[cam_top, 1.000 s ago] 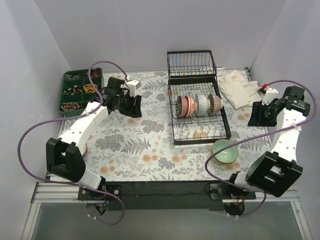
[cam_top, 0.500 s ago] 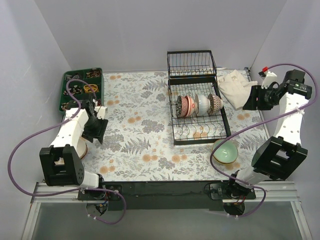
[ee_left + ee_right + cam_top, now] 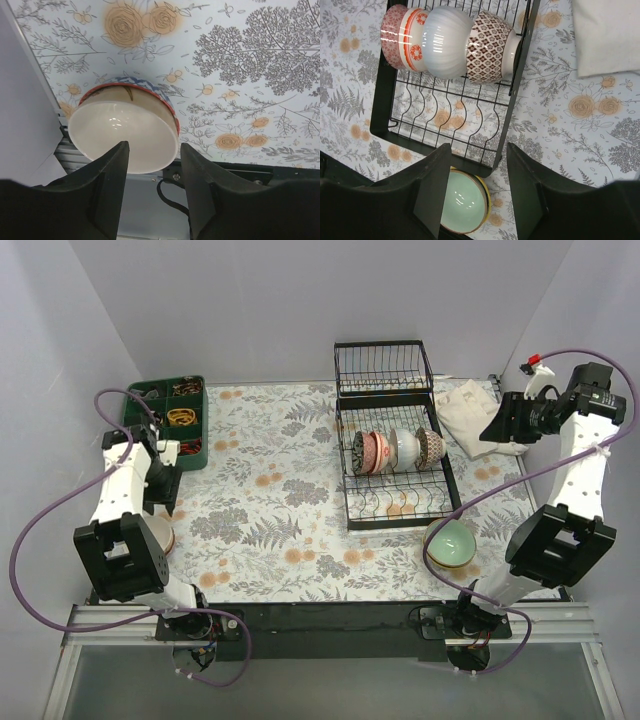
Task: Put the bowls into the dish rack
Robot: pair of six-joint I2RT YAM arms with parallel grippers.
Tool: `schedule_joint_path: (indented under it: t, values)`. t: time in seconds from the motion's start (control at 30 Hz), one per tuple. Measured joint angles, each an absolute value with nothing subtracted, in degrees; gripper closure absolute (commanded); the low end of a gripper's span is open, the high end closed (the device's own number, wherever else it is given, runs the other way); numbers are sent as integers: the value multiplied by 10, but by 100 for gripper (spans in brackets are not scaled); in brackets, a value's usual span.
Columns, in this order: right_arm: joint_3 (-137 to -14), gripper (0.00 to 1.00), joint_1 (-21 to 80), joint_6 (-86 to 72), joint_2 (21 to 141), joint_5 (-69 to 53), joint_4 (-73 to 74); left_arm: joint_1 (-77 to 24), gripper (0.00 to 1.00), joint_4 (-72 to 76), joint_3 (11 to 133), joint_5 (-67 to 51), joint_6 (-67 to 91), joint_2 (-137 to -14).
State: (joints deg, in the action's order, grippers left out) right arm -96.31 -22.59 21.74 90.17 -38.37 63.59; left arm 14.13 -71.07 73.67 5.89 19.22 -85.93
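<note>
I have both arms drawn back to the sides of the bench (image 3: pixel 270 510). The left gripper (image 3: pixel 153 149) hangs over the near left corner with its fingers part open and nothing between them. Directly under it sits one cream bowl (image 3: pixel 125 135) stacked on a red-rimmed one, upright, right at the near edge. A blue-patterned edge shows just behind its rim.

The right gripper (image 3: pixel 478 149) is up near the right edge, also part open and carrying nothing, looking down across the dish rack (image 3: pixel 380 100). The rack lies in the right half of the bench, its tall basket end against the far edge.

I count four bowls in it, stood on edge in one row across its middle and touching one another: a red-patterned bowl (image 3: pixel 392 27), an orange-banded bowl (image 3: pixel 414 42), a white bowl (image 3: pixel 445 42) and a brown lattice bowl (image 3: pixel 490 47).

One pale green bowl (image 3: pixel 462 200) rests upright outside the rack, just off its near right corner. A yellow rim rings it, possibly a second bowl beneath, though I can't be sure from here.

One green tray (image 3: pixel 196 452) fills the far left corner, and one white cloth (image 3: pixel 478 412) lies in the far right corner.
</note>
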Motion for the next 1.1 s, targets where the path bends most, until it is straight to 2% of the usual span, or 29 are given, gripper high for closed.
schedule_joint_path:
  t: [0.5,0.63,0.77,0.97,1.1]
  values:
    - [-985,43,-226,207,917,-381,634,141,60,-716,641,51,194,-856]
    - [-985,43,-226,206,923,-378,634,141,70,-709,626,51,200,-856]
    - [-985,43,-226,204,925,-376,633,141,74,-698,625,51,206,-856]
    - [-985,43,-226,199,925,-376,630,141,75,-680,614,51,214,-856]
    - [-985,43,-226,197,926,-376,629,141,83,-670,600,54,215,-854]
